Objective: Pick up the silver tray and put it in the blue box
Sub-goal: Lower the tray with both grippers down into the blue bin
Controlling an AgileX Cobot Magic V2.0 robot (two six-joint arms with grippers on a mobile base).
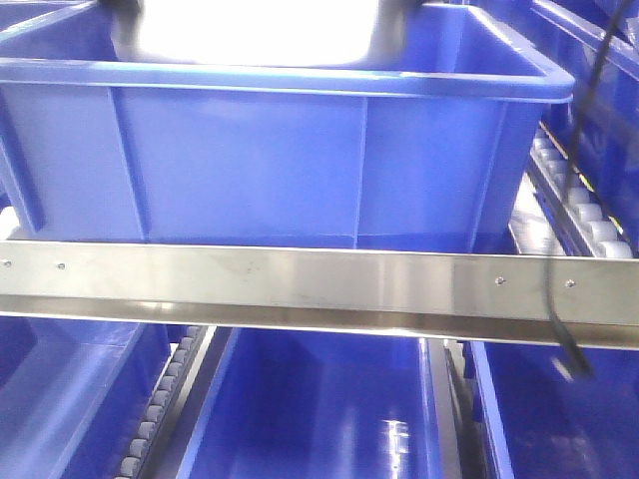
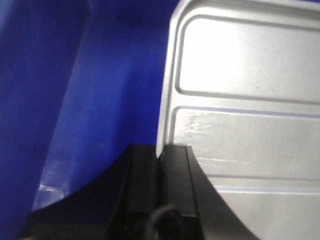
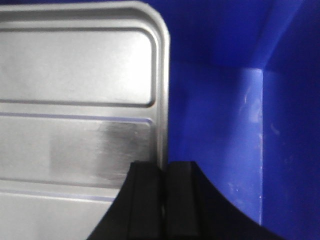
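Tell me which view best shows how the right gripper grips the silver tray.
The right wrist view: the right gripper is shut on the rim of the silver tray, with the blue box below. The left wrist view shows only the tray's opposite edge, pinched by the left gripper. The front view catches just a glare-washed strip of tray.

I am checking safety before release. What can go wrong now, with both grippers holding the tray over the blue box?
1. The left gripper and right gripper each pinch only the thin rim of the silver tray, so it could slip or tilt.
2. The tray sits at about the height of the rim of the blue box; uneven release could drop one end first and make it bang against a wall.
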